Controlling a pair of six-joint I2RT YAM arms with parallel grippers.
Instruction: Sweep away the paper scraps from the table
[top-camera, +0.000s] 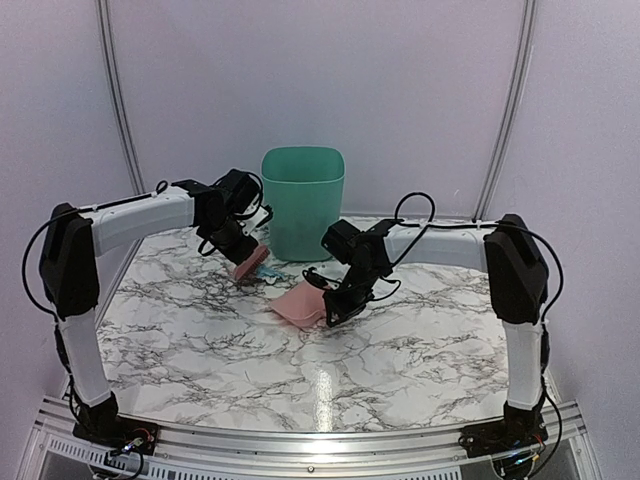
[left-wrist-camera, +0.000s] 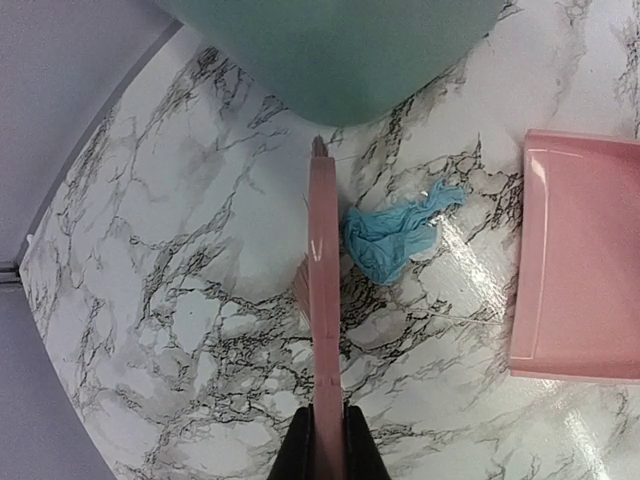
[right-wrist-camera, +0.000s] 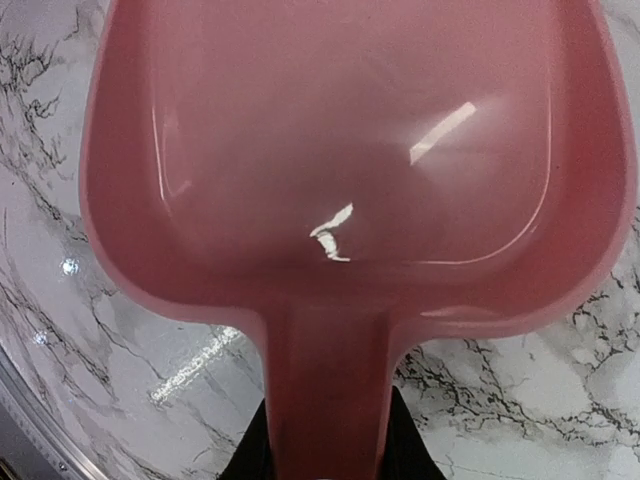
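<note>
Left end effector (left-wrist-camera: 327, 448), pressed together on one flat pink plastic brush (left-wrist-camera: 323, 300), holds it on edge just in front of the one teal plastic bin (top-camera: 303, 200). One crumpled light-blue paper scrap (left-wrist-camera: 393, 235) lies on the white marble-pattern worktop (top-camera: 400, 360), also in front of the bin, just beside the brush and between it and the one pink plastic dustpan (right-wrist-camera: 350, 150). Right end effector (right-wrist-camera: 325, 445) pinches that dustpan's handle, farther from the bin.
</note>
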